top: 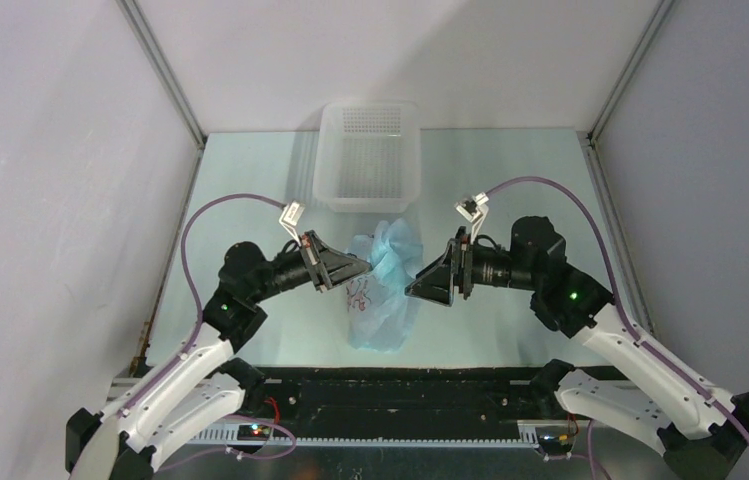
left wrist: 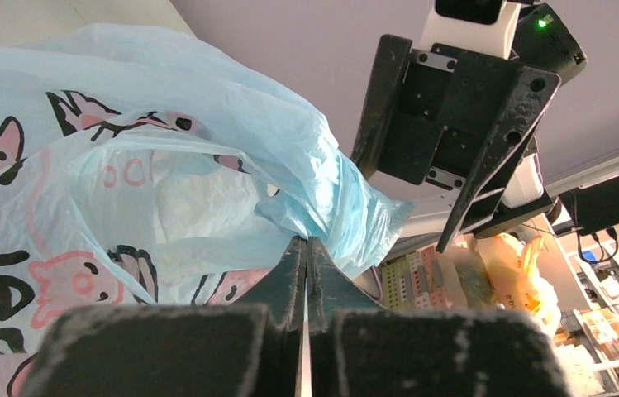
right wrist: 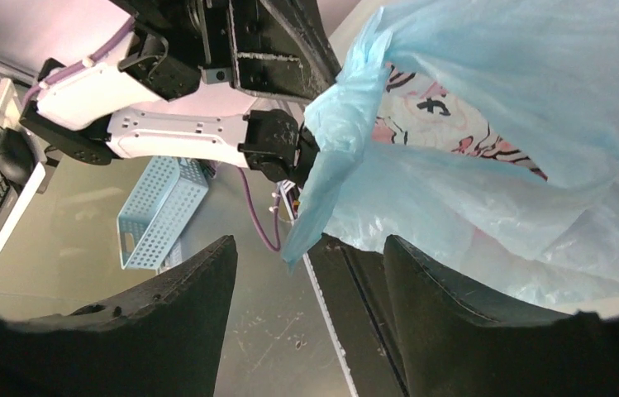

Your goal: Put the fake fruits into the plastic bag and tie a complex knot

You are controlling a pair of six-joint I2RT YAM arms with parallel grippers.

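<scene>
Broadly, the pale green table (top: 250,200) fills the floor of the enclosure, and the white perforated basket (top: 368,160) sits at its far middle. Just on the near side of that basket hangs the plastic bag (top: 382,300), light blue with pink and black printed figures. Its gathered top is held up at the left gripper's tips and its body hangs down toward the table. The left gripper (top: 362,266) points in from the near left of the basket and meets the bag's left flank. In the left wrist view its fingers (left wrist: 288,277) are pressed together with a fold of blue plastic drawn down to their tips. The right wrist view shows plastic fanning out from those same tips, so it is clamped on the bag. The right gripper (top: 412,288) sits to the near right of the basket, just beside the bag's right flank. Its fingers (right wrist: 198,289) stand wide apart, and a pointed tail of plastic (right wrist: 302,223) hangs between them, touching neither. What the bag holds cannot be made out through the crumpled film, nor whether the gathered top is knotted. Both wrist views cut off the bag's lower part.
</scene>
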